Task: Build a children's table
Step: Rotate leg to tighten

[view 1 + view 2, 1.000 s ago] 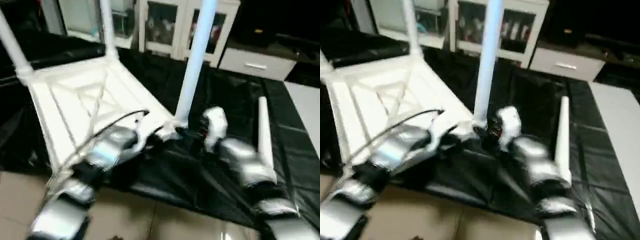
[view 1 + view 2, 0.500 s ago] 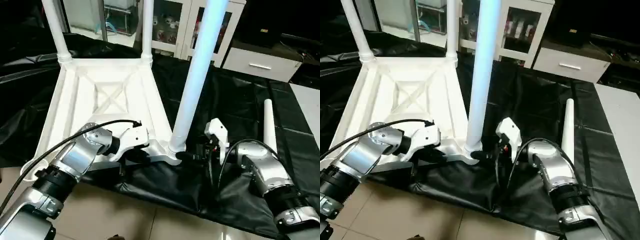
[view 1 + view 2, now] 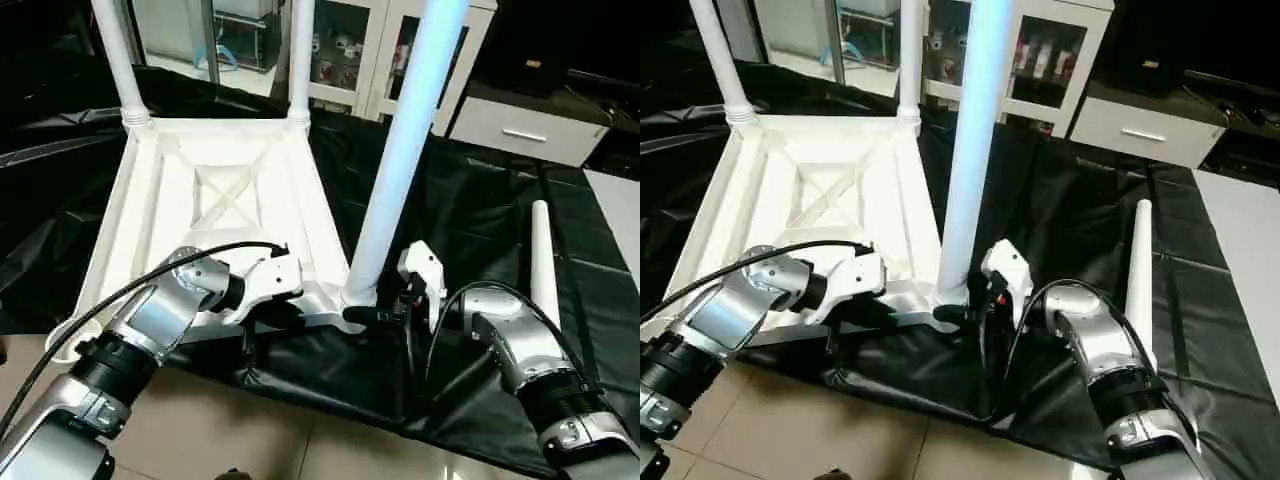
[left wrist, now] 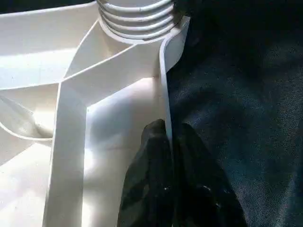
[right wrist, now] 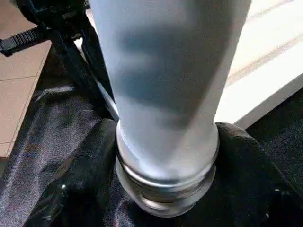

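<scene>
The tabletop [image 3: 215, 200] lies upside down on the black-covered surface [image 3: 470, 210], ribbed underside up, its near edge at the surface's near edge. Three legs stand in corner sockets: two at the far corners [image 3: 118, 60] [image 3: 300, 55] and one at the near right corner [image 3: 400, 170]. The fourth leg [image 3: 542, 265] lies loose on the surface, to the right of the tabletop and well apart from it. The near left socket [image 3: 62, 340] looks empty, so as I judge it the build is about three quarters done; what is left is to fetch the loose leg, seat it there and turn the table upright. Whether the near right leg is fully home I cannot tell; the right wrist view shows its ringed foot [image 5: 165, 179] at the socket.

The left arm reaches in from the near left, its pincer [image 4: 168, 156] closed on the tabletop's thin rim close to the near right corner, one black finger on each side of the wall. The right arm comes in low from the near right, its forearm bent inward, the right pincer [image 3: 375, 315] level at the foot of the near right leg. Its fingers stand apart about the base; whether they clamp the leg I cannot tell.
</scene>
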Tool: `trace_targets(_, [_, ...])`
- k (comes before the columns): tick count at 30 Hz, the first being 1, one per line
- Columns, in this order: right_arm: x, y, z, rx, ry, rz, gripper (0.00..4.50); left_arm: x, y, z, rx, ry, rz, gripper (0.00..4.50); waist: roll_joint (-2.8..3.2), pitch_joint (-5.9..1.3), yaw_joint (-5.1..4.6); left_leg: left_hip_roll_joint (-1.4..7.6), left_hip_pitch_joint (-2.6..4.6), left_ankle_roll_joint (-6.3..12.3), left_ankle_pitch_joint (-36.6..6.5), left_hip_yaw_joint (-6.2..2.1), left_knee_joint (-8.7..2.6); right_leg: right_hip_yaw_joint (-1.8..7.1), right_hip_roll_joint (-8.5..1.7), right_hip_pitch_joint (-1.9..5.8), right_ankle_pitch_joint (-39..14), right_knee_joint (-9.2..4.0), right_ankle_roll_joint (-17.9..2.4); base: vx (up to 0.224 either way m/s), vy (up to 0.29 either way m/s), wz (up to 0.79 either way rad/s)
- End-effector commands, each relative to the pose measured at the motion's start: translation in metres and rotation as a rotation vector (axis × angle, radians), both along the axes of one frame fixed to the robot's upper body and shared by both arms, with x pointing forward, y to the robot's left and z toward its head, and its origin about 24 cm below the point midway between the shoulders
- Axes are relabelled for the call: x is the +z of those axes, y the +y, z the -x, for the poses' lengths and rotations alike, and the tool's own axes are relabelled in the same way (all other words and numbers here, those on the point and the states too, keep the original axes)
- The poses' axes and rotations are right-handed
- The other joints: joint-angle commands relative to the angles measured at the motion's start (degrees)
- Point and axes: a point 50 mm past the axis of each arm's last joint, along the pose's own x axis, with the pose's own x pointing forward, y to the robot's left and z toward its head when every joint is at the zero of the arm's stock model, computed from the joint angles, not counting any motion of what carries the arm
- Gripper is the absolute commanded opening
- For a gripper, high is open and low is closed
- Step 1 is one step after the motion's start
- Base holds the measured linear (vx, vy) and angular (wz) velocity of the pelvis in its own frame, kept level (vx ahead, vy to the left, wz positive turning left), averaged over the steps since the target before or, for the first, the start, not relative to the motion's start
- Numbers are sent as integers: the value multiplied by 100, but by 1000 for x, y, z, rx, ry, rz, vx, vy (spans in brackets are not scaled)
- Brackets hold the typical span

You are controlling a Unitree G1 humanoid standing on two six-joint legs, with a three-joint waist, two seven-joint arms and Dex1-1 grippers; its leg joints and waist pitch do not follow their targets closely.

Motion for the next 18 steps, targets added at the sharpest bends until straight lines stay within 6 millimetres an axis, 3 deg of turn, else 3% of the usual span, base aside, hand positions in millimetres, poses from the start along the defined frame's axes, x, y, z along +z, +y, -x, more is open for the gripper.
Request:
trace_targets(1, [2,-2,-2,1,-6,15,273,-16,-8,15,-106,91,-53,0,49,-304,-41,311,104,198,-902,-62,-372,262,-352,236,34,-301,-1387,0,0,0])
trace_targets(5, [0,-1,-3,-17,1,8,270,-18,-8,16,-100,99,-51,0,47,-310,-40,303,102,249,-796,-57,-357,260,-348,240,190,-285,-1426,0,0,0])
trace_targets(8, [-12,1,-16,-289,-13,21,270,-23,-15,7,25,69,-9,0,61,-278,-79,306,84,141,-966,-58,-391,269,-369,215,-90,-310,-1422,0,0,0])
trace_targets(9, [-14,1,-18,-335,-12,24,270,-23,-16,5,49,64,-1,0,67,-257,-90,312,117,-8,-1348,-74,-428,269,-380,201,-667,-370,-1336,0,0,0])
trace_targets(10, [-20,0,-22,-467,-11,31,269,-26,-20,0,115,44,16,0,32,-240,-129,311,120,-167,-1708,-92,-458,270,-393,197,-1317,-421,-1194,0,0,0])
trace_targets(13, [-35,6,-25,-761,79,-20,269,-32,-30,-17,356,4,62,0,49,-216,-231,311,165,-405,-2400,-165,-491,268,-438,130,-2507,-545,-869,-63,-1,-4])
trace_targets(14, [-39,10,-25,-821,106,-32,269,-33,-32,-21,409,-14,68,0,69,-226,-250,305,138,-414,-2413,-179,-496,267,-437,148,-2528,-539,-822,-52,13,-8])
trace_targets(15, [-42,16,-26,-924,134,-48,269,-34,-38,-28,494,-42,80,0,59,-232,-280,294,160,-402,-2460,-167,-495,277,-418,90,-2507,-583,-744,-52,13,-8])
trace_targets(16, [-42,16,-26,-924,134,-48,269,-34,-38,-28,494,-42,80,0,64,-233,-274,292,183,-392,-2522,-174,-489,272,-422,75,-2530,-593,-726,0,0,0])
trace_targets(18, [-43,28,-30,-1071,158,-68,269,-32,-51,-41,656,-104,130,0,63,-222,-303,278,187,-359,-2651,-174,-486,262,-402,49,-2611,-618,-661,0,0,0])
